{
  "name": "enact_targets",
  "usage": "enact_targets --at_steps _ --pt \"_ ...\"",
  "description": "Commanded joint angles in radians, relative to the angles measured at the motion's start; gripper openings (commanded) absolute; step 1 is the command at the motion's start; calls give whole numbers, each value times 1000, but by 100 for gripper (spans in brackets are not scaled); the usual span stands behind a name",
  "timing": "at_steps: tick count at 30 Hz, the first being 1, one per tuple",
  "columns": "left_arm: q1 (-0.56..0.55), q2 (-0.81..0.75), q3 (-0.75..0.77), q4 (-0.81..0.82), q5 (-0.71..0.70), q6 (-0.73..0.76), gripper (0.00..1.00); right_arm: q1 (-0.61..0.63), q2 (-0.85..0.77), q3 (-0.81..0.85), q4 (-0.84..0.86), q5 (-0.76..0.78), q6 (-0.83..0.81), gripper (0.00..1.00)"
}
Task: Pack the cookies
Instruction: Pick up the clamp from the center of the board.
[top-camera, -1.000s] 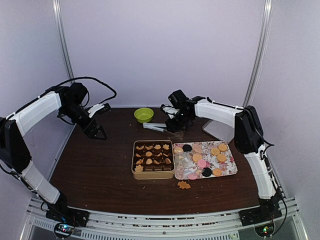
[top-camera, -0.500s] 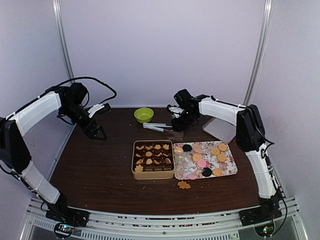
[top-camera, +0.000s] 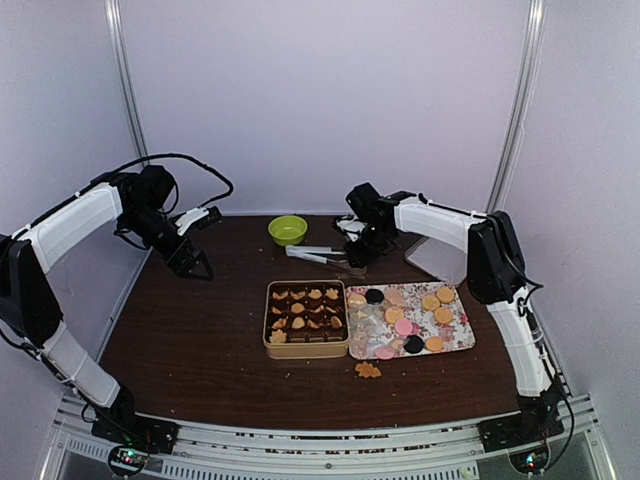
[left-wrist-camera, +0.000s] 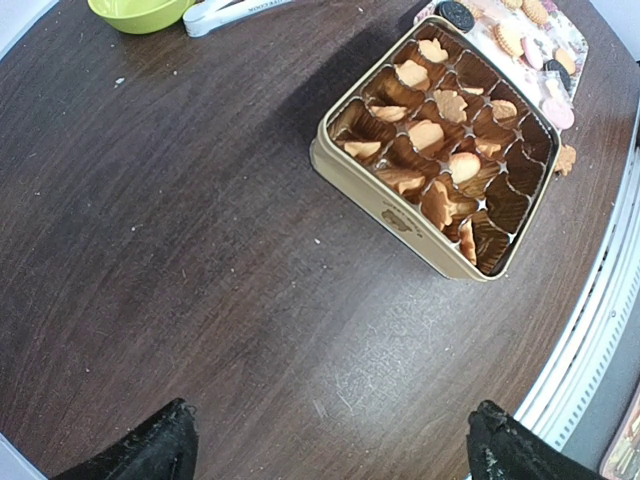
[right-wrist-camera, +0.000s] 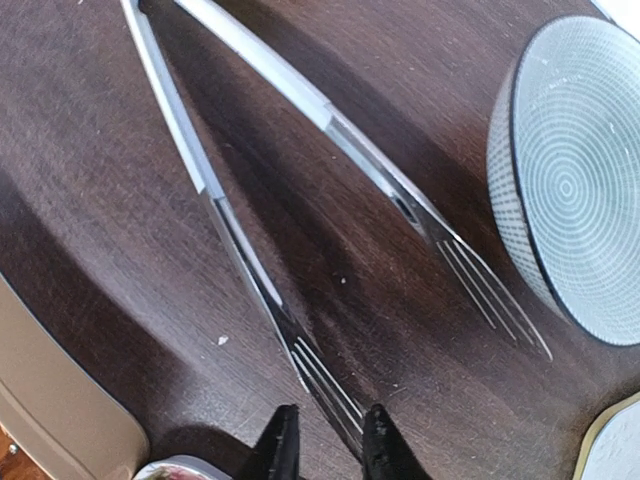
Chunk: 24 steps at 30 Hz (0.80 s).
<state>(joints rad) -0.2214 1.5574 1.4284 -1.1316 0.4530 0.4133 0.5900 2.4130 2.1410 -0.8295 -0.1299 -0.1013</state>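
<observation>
From above, we see the cookies (top-camera: 437, 302) spread on a floral tray (top-camera: 466, 338), more in the tin (top-camera: 306, 349) touching it, and one loose on the table (top-camera: 200, 340).

In the left wrist view, the left gripper (left-wrist-camera: 330, 425) hangs over the table, jaws spread wide.

In the right wrist view, the right gripper (right-wrist-camera: 328, 440) straddles one forked tip of the tongs (right-wrist-camera: 190, 160) with narrow jaws. We cannot tell whether they pinch it.
</observation>
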Motion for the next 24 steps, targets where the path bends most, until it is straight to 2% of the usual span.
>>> enact_targets --at_steps 1,5,10,17,21,24 --pt "7 -18 -5 -3 8 13 97 1 32 18 -52 -5 3 19" --pt "7 -23 -5 -3 8 13 97 2 26 17 -55 18 -1 26" --pt "7 -23 -9 -5 9 14 97 3 -42 -35 -3 -16 -5 26" --pt "7 -23 -12 -4 10 15 97 -13 -21 16 -28 7 13 32" --pt "7 -26 -20 -5 10 19 96 -35 -87 -62 51 -32 58 41" --pt "7 -23 -19 -5 9 19 96 -51 -113 -112 85 -83 86 44"
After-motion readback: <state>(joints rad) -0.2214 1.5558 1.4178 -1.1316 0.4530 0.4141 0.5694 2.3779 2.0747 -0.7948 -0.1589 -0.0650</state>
